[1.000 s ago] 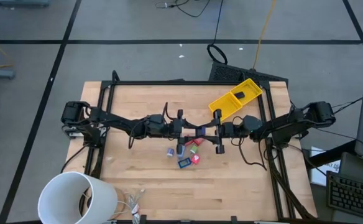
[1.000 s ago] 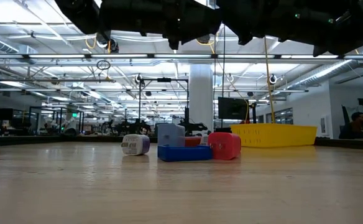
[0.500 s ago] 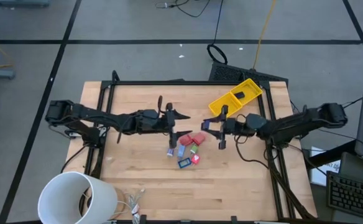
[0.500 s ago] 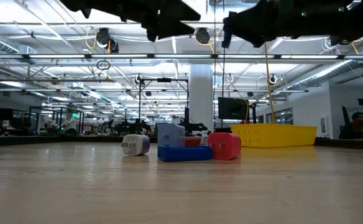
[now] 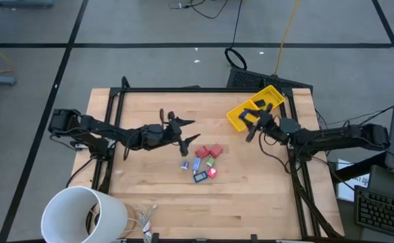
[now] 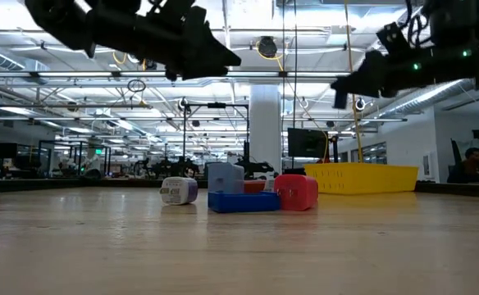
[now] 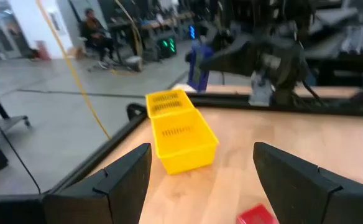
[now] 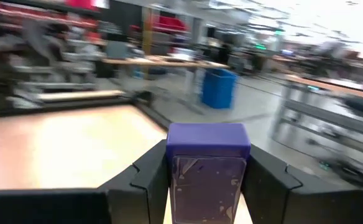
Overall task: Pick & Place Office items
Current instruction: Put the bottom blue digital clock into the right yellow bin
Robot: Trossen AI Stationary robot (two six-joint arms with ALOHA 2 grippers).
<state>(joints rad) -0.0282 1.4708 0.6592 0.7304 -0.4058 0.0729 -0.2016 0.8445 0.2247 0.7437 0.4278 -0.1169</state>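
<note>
The office items (image 5: 204,162) lie in a small cluster at mid-table: red blocks, blue rectangles, a green bit and a bright pink-red bit. In the low view they show as a white-violet piece (image 6: 178,190), a blue rectangle (image 6: 244,201) and a red block (image 6: 297,191). My left gripper (image 5: 191,130) hovers open just left of and beyond the cluster. My right gripper (image 5: 252,125) hangs by the near side of the yellow bin (image 5: 254,108), shut on a purple-topped piece (image 8: 207,140). A dark item (image 5: 260,103) lies in the bin. My right gripper pinches the purple-topped rectangular piece between its two fingers (image 8: 150,177), one finger on each narrow side. The purple top (image 8: 207,140) and a greyish face (image 8: 206,186) stick out past the fingertips. The piece is lifted clear of the table.
A big white cylinder (image 5: 82,216) stands at the near left corner, with loose cables (image 5: 143,226) beside it. The yellow bin (image 7: 178,134) lies slantwise at the far right. A dark frame (image 5: 116,101) runs round the table's edges. Bare wood lies left of and in front of the cluster.
The two grippers stood fingertip to fingertip over the cluster with the purple piece between them, then drew apart. My left gripper pulled back toward the table's left. My right gripper carried the piece toward the right and far edges, up to the yellow bin, and turned.
</note>
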